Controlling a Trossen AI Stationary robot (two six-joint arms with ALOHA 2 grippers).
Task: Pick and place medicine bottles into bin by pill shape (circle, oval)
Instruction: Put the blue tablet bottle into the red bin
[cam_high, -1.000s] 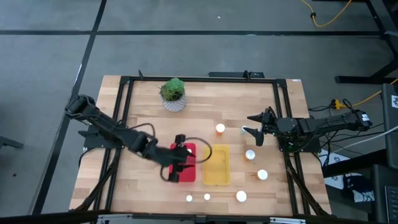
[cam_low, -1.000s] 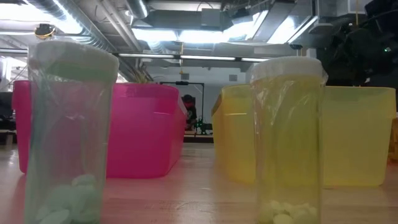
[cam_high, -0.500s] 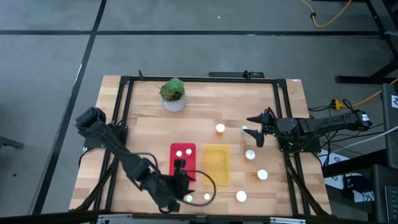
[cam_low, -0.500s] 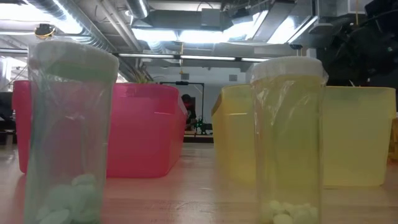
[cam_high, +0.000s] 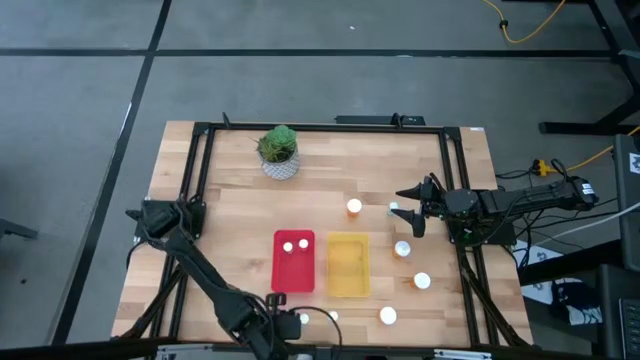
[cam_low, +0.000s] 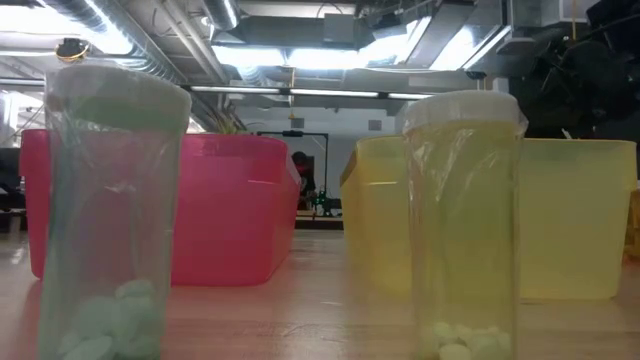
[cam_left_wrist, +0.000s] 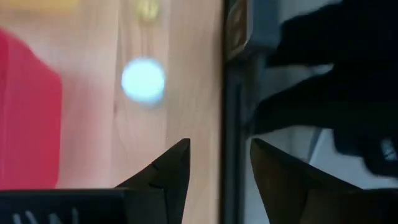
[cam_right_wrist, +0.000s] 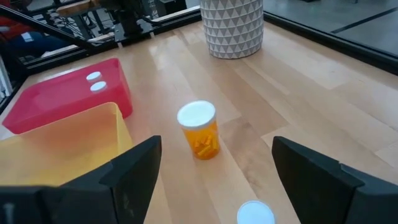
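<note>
Two white-capped bottles (cam_high: 288, 246) stand in the red tray (cam_high: 293, 275). The yellow tray (cam_high: 347, 268) stands beside it. Three bottles stand along the near edge (cam_high: 333, 316); two of them fill the low view (cam_low: 110, 210) (cam_low: 465, 220). An orange bottle (cam_high: 354, 207) (cam_right_wrist: 200, 130) and three more stand at the right (cam_high: 403, 248). My left gripper (cam_high: 285, 322) (cam_left_wrist: 221, 149) is open and empty at the near edge, next to a white cap (cam_left_wrist: 143, 79). My right gripper (cam_high: 410, 208) is open and empty, facing the orange bottle.
A potted green plant (cam_high: 279, 152) stands at the far side; its pot shows in the right wrist view (cam_right_wrist: 231, 25). A dark metal rail (cam_left_wrist: 233, 93) runs along the table's near edge under my left fingers. Bare wood lies left of the red tray.
My left gripper has gone from above the red tray toward the table's near edge, and now hangs over the edge rail beside the front bottles. Two white-capped bottles have come into view in the red tray.
</note>
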